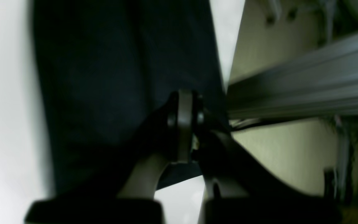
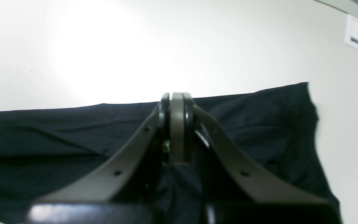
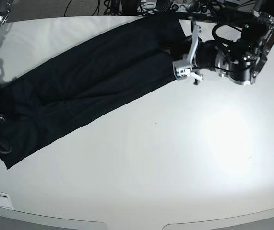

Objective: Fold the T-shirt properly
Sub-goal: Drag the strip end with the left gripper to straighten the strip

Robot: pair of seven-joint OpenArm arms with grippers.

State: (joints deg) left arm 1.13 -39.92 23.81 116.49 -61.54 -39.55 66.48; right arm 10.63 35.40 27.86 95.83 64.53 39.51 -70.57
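T-shirt (image 3: 89, 81): folded long band, far right corner to left edge of counter (image 3: 175, 158).
Left end effector (image 3: 184, 72): clamped on one end, for tension.
Right end effector (image 2: 177, 102): pinched onto other end.

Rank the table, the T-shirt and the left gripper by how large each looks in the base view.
1. table, filling most of the view
2. T-shirt, a long dark band across it
3. left gripper, smallest, shut on the shirt's edge
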